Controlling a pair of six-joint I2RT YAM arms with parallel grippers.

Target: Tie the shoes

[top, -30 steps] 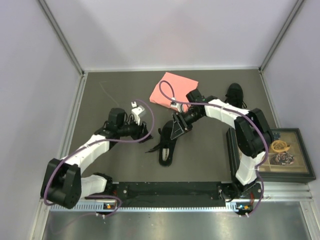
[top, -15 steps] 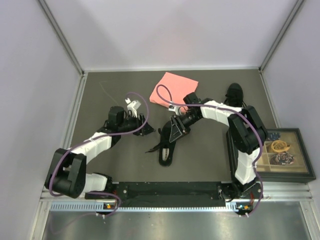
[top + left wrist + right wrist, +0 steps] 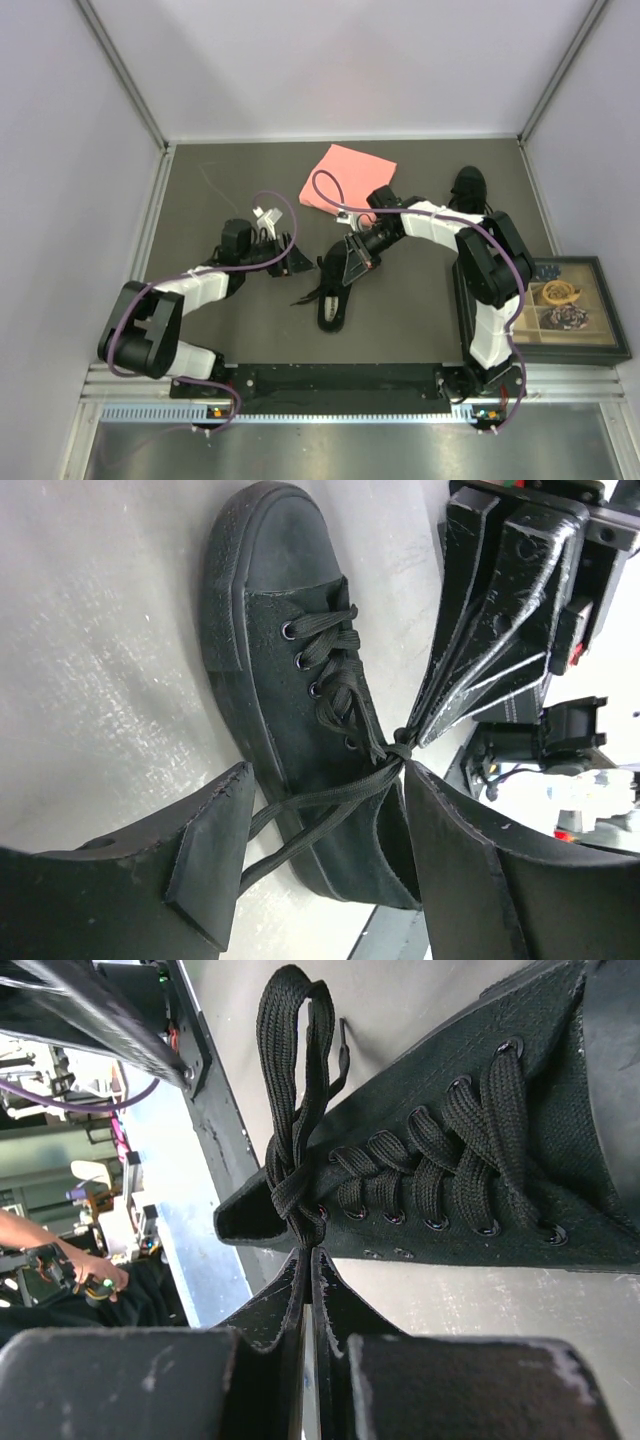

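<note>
right gripper (image 3: 308,1257) clamped on lace knot (image 3: 295,1205) of mid-counter shoe (image 3: 335,295) | left gripper (image 3: 328,785) agape, laces (image 3: 300,803) run between | only top view: second shoe (image 3: 468,187), far-right

Black canvas shoe (image 3: 285,705) with black laces (image 3: 335,668), pink folded cloth (image 3: 350,175), dark grey table top (image 3: 420,315)

Bright, evenly lit from above; shows soft glare on the bench (image 3: 80,660) at nine o'clock; blurs near fingers (image 3: 110,1380) at six o'clock.
</note>
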